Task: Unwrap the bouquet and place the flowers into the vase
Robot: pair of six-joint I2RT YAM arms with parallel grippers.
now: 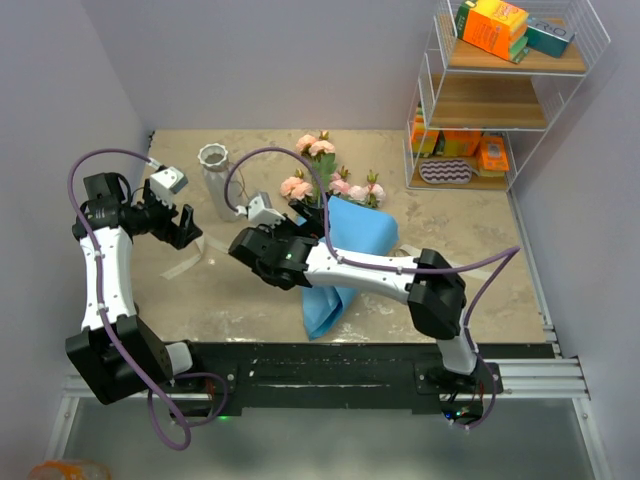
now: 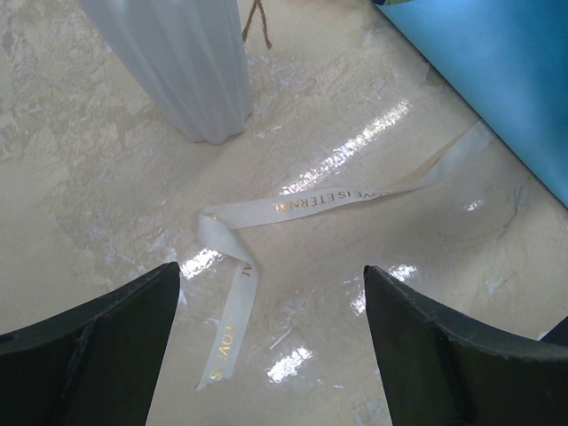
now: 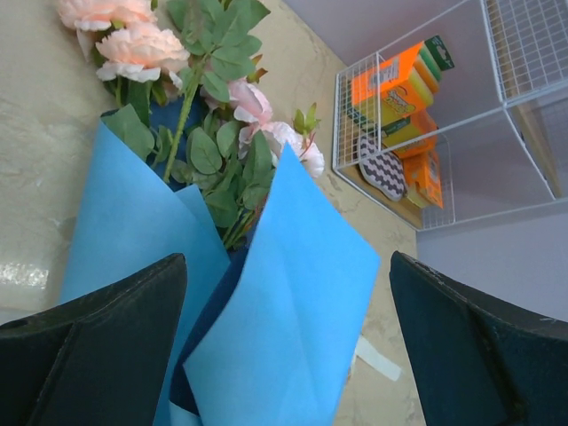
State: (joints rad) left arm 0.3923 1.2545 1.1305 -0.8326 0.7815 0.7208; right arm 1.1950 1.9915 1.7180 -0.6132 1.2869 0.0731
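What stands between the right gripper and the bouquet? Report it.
Nothing visible. The open right gripper hangs directly over the bouquet; the untied ribbon lies apart on the table, near the vase.

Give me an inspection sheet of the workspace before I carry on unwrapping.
Surface: beige marbled table, glossy.
Job's things: vase upright, no flowers in it; bouquet lying down, blue paper loosened but around the stems; ribbon off, loose on the table near the vase.
Clutter: brown string end by the vase.
Grippers: left gripper open above the ribbon, holding nothing; right gripper open over the bouquet, holding nothing.
Cables: purple cables loop off both arms.
Surroundings: wire shelf with boxes, far right; grey walls.
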